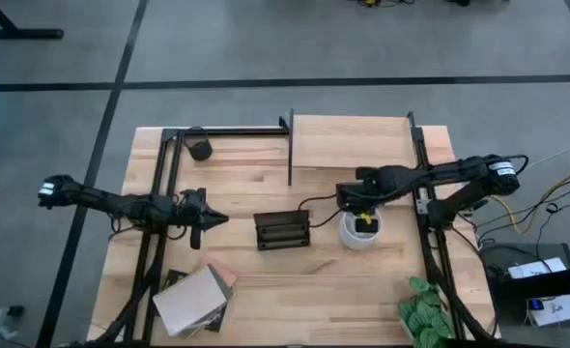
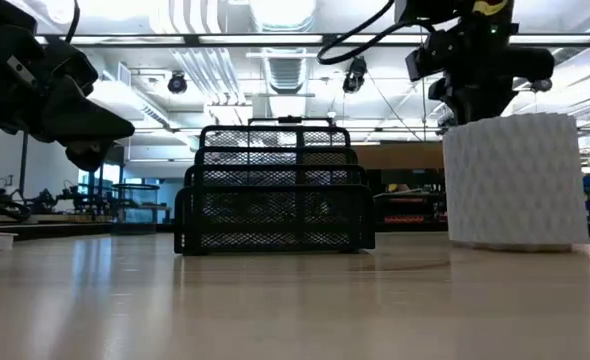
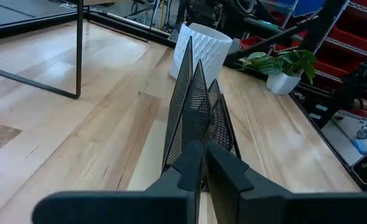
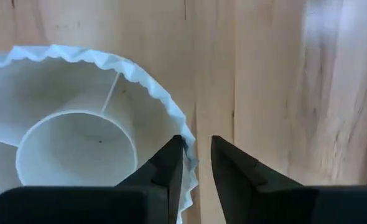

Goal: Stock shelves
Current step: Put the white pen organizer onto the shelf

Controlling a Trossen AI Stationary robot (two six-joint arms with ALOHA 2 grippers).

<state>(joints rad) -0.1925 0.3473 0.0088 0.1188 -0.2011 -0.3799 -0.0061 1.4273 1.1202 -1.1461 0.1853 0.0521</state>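
right gripper (image 4: 197,163) | narrowed astride white cup (image 1: 359,230) rim | left gripper (image 3: 202,163) | nearly closed, held nothing, beside mesh rack (image 1: 282,230)

The plant (image 1: 422,311) is cut off, perhaps potted, at the edge.
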